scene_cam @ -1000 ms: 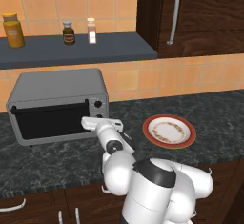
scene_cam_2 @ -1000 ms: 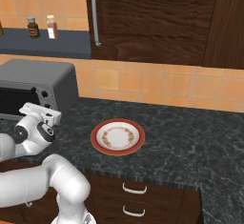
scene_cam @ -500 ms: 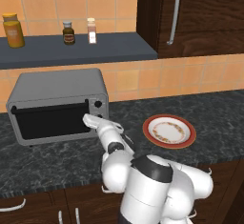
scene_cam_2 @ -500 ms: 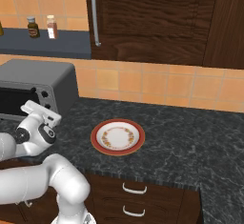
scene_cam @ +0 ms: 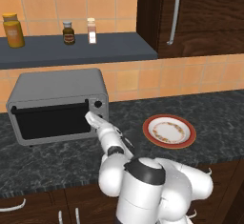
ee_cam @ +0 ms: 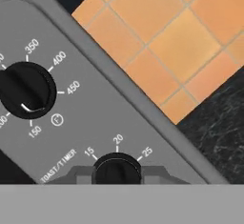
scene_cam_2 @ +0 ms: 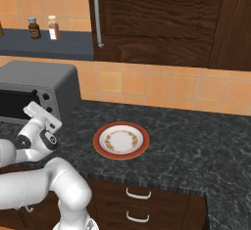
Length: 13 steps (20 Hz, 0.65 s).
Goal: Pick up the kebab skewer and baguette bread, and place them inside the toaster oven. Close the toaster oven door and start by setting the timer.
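Observation:
The grey toaster oven [scene_cam: 57,92] stands on the counter at the left, and its dark-glass door [scene_cam: 52,120] is closed upright. My gripper [scene_cam: 90,117] reaches to the knob column on the oven's right side. From the other side the gripper [scene_cam_2: 32,107] sits against the oven [scene_cam_2: 49,77] front. In the hand view the black toast/timer knob [ee_cam: 116,167] lies between my fingertips, and the gripper [ee_cam: 116,173] is shut on it. A temperature knob [ee_cam: 26,89] is beside it. The kebab skewer and baguette bread are hidden from view.
A red-rimmed plate [scene_cam: 169,131] lies bare on the dark counter right of the arm, also in the right base view [scene_cam_2: 121,140]. A shelf [scene_cam: 109,49] above the oven carries jars and bottles. Dark wood cabinets hang at the upper right.
The hand has turned clockwise in place at the oven's timer knob. The jaws stay shut and nothing else has moved.

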### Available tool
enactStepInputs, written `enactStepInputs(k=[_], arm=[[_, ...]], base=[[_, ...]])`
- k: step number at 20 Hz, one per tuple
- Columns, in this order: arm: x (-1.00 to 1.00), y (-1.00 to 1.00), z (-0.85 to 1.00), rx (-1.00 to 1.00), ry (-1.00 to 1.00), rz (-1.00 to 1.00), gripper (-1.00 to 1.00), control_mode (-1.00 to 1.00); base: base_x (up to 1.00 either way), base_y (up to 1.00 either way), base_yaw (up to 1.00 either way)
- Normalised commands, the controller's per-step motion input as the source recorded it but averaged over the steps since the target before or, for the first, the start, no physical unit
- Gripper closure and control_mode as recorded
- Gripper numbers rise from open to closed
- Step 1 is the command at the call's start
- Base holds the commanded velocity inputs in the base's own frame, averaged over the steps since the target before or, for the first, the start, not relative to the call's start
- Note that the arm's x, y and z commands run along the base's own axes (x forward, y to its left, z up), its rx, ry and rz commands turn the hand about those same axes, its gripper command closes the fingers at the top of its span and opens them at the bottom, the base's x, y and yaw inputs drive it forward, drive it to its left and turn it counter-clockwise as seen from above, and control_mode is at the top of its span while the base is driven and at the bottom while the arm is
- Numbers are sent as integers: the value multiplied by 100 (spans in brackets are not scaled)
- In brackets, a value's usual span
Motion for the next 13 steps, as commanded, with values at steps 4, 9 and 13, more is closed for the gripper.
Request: enactStepInputs(k=[4, 9, 13], arm=[[0, -1, -23, 30, 0, -4, 100, -100], [0, 0, -20, 30, 0, -4, 100, -100], [0, -1, -16, 31, 0, -4, 100, -100]], base=[[0, 0, 0], [0, 0, 0], [0, 0, 0]])
